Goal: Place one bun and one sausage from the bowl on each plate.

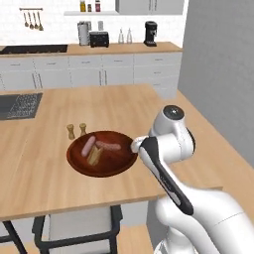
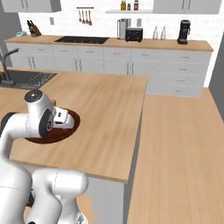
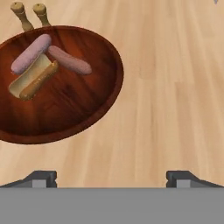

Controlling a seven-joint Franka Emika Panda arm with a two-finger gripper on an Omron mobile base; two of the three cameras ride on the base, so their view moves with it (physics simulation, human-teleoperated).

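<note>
Hand view: sausages (image 3: 70, 60) in bowl (image 3: 83, 105)

Reddish-brown wooden bowl (image 3: 87, 100) holds two pink sausages (image 3: 70, 60) and a bun.

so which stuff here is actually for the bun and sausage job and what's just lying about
For the job:
- bowl
- two sausages
- bun
- gripper, open, empty

Lying about:
- two shakers
- toaster
- coffee machine

Bowl (image 3: 65, 109) on counter (image 3: 175, 109) holds 2 sausages (image 3: 70, 61) beside bun (image 3: 33, 78); shakers (image 3: 30, 14) behind.
</note>
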